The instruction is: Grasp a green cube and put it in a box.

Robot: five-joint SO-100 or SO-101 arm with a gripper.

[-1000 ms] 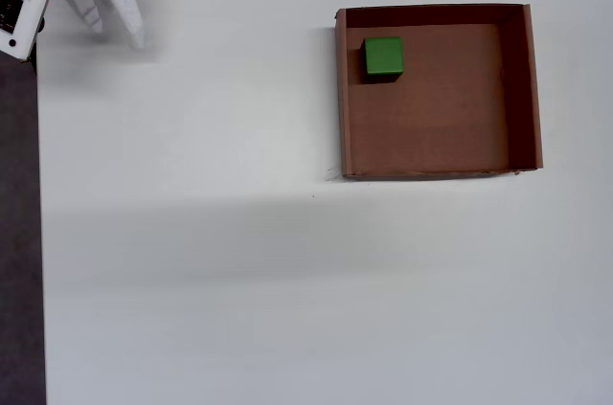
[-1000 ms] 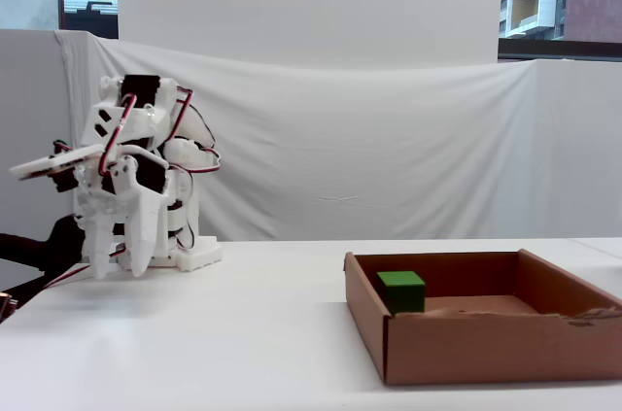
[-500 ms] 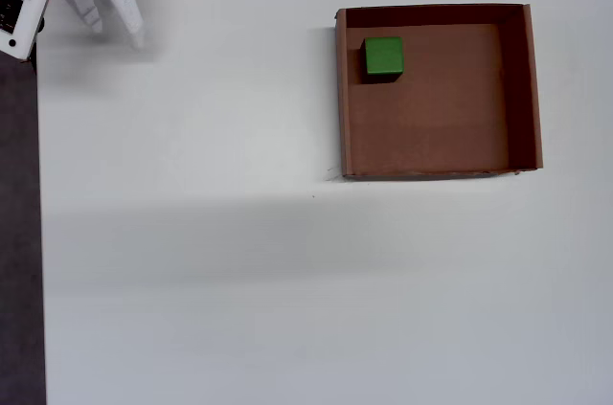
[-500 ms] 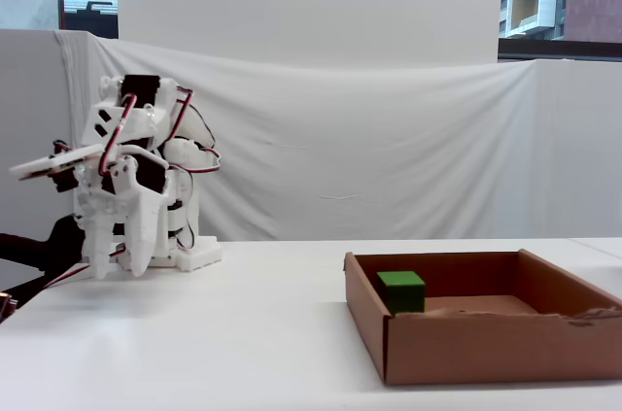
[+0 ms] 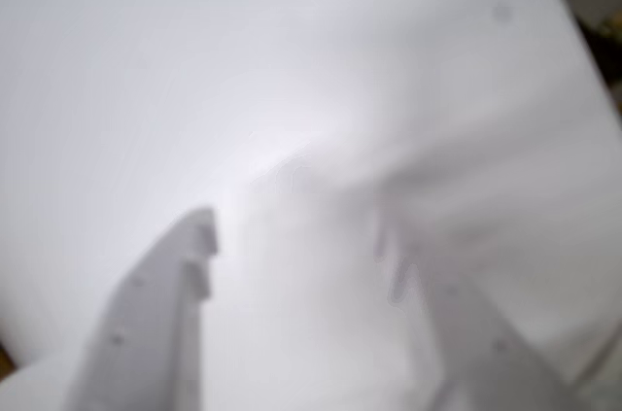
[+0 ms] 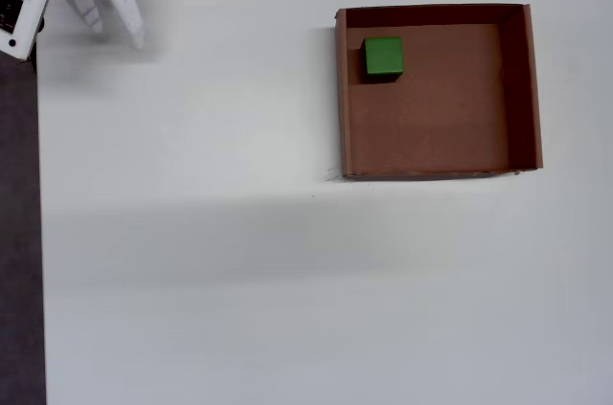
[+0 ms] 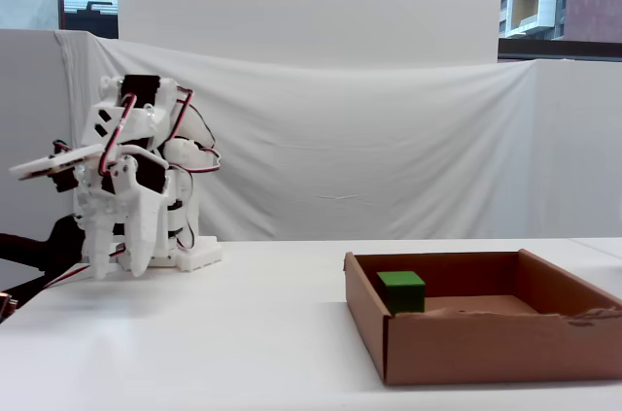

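The green cube lies inside the brown cardboard box, in the far left corner of its floor as the overhead view shows it. In the fixed view the cube rests against the left wall of the box. My gripper hangs folded back at the arm's base, at the table's top left corner, far from the box. It points down at the white tabletop. The blurred wrist view shows its two fingers apart, the gripper open with only bare table between them.
The white table stretches wide between arm and box. A dark strip runs along the table's left edge in the overhead view. A white cloth backdrop hangs behind the table.
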